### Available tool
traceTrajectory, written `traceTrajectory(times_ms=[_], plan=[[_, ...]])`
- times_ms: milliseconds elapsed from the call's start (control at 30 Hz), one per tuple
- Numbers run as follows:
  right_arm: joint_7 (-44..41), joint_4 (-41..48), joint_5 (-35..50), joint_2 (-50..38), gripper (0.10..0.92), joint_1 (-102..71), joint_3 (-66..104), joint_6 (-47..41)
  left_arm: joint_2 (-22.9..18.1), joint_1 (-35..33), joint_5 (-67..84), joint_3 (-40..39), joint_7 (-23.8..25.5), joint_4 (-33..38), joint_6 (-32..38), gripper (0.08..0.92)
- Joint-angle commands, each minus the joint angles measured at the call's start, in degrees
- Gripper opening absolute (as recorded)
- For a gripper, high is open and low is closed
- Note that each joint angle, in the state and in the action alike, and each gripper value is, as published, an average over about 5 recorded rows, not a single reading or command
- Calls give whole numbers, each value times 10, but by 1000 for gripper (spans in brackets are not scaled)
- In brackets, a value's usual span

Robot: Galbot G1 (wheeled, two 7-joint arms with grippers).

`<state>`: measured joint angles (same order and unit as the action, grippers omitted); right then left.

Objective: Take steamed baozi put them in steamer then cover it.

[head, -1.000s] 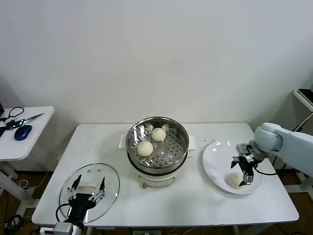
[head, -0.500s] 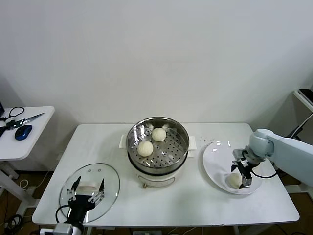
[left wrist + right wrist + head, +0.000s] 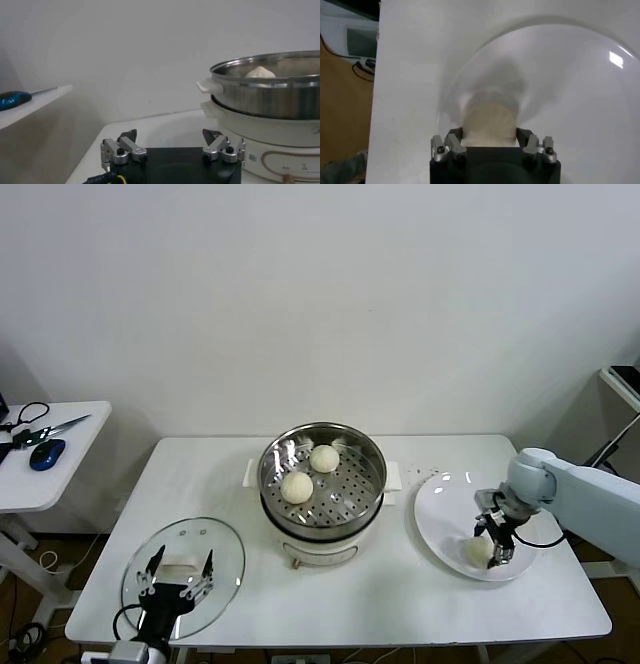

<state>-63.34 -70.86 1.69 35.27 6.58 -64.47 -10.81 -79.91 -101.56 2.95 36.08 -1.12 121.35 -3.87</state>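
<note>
Between the right hand's (image 3: 496, 550) closing fingers, one baozi (image 3: 479, 550) is being grasped; two lie in the steamer (image 3: 322, 477); cover (image 3: 184, 563) unplaced, left hand (image 3: 178, 576) released.

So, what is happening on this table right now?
The right gripper is closing on a baozi lying on the white plate. Two baozi already sit in the steamer. The left gripper waits open over the glass cover, which lies on the table beside the steamer.
</note>
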Motion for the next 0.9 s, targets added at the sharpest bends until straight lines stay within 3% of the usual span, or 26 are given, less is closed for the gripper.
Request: traceTrajectory(times_ms=[33,300,500,733,900], plan=[[-4,4,-9,2,680,42,-13,41,0,-1,1,1,0,2,0,823],[-35,-18,-17,55,683,307,-172,226,0,-3,1,2,0,6,0,823],[-46,-24,19,138,679,435,-223,308,0,-9,1,2,0,6,2,823],[-64,-41,11,231,686,442,-179,345,-3,-12,11,-1,0,11,-2,823],[-72,-52,-53,302,687,376,-121,359,-5,-16,18,0,1,14,-3,823]])
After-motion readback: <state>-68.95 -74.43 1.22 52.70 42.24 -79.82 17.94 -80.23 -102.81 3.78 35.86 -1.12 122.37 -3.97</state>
